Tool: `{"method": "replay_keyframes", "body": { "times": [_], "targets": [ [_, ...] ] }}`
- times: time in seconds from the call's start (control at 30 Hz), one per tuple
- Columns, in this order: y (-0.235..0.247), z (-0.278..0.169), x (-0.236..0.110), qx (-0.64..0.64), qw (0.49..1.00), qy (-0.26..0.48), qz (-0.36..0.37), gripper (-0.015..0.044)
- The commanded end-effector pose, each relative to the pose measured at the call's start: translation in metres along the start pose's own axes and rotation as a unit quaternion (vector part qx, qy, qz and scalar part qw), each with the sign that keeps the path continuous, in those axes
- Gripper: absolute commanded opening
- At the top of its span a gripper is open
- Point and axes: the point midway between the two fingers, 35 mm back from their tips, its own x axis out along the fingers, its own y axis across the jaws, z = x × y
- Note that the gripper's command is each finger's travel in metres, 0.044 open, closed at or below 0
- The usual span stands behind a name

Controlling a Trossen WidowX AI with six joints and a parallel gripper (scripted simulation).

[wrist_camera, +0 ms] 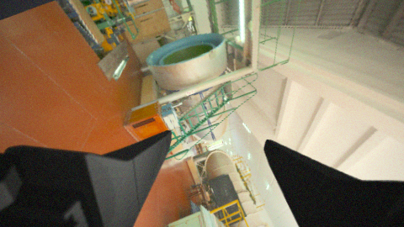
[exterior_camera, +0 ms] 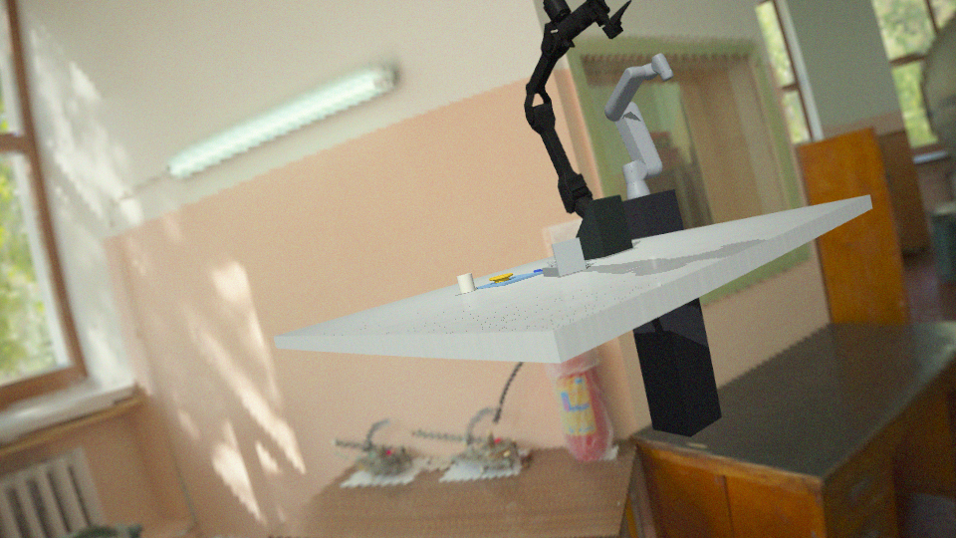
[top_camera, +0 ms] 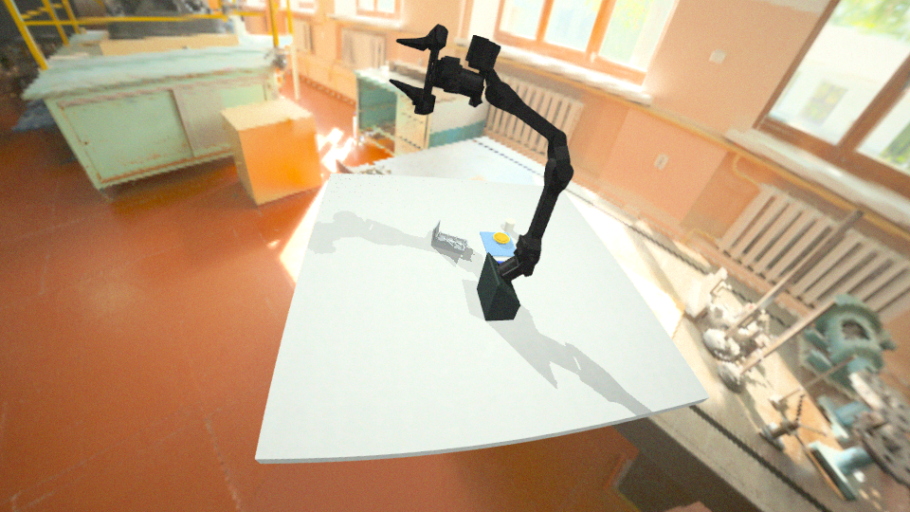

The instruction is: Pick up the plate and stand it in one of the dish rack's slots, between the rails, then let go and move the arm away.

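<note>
White table [top_camera: 407, 356], orange floor [top_camera: 114, 305].

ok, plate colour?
Yellow-orange plate, lying on a blue mat; top view shows it best.

— What does the tabletop [top_camera: 394, 356] look like?
— Smooth, matt white, like painted board; in the exterior view its near part shows fine dark speckles.
— And the arm [top_camera: 548, 172]?
— Matt black, like hard plastic, with almost no sheen. The gripper [top_camera: 412, 69] has the same dull black finish, and its base block [top_camera: 499, 296] is dark, smooth and faintly glossy.
— The dish rack [top_camera: 450, 240]?
— Grey with a metallic look, thin rails; too small to tell more.
— The plate [top_camera: 501, 238]?
— Yellow and smooth, lying on a flat blue mat [top_camera: 489, 244]; material unclear.
— The white cup [exterior_camera: 465, 282]?
— Plain, matt, smooth.
</note>
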Motion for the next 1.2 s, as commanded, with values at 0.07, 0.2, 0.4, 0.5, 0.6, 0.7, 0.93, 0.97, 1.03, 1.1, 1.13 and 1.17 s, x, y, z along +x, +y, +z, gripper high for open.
{"method": "replay_keyframes", "body": {
  "times": [0.07,0.2,0.4,0.5,0.6,0.7,0.93,0.97,1.03,1.1,1.13,1.17],
  "targets": [
    [-0.002,-0.055,-0.021,0.066,0.996,0.067,-0.004,0.0400],
    [-0.001,-0.093,-0.039,0.109,0.987,0.115,-0.010,0.0400],
    [0.005,-0.146,-0.067,0.178,0.967,0.183,-0.019,0.0400],
    [0.010,-0.171,-0.083,0.214,0.953,0.215,-0.025,0.0400],
    [0.016,-0.195,-0.099,0.249,0.936,0.246,-0.031,0.0400],
    [0.023,-0.218,-0.117,0.284,0.917,0.279,-0.037,0.0400],
    [0.045,-0.268,-0.162,0.360,0.863,0.351,-0.053,0.0400],
    [0.049,-0.275,-0.169,0.371,0.854,0.362,-0.056,0.0400],
    [0.056,-0.287,-0.182,0.391,0.835,0.382,-0.061,0.0400],
    [0.064,-0.299,-0.197,0.410,0.816,0.402,-0.067,0.0400],
    [0.069,-0.305,-0.204,0.420,0.806,0.411,-0.070,0.0400],
    [0.073,-0.310,-0.211,0.429,0.796,0.421,-0.073,0.0400]
  ]
}}
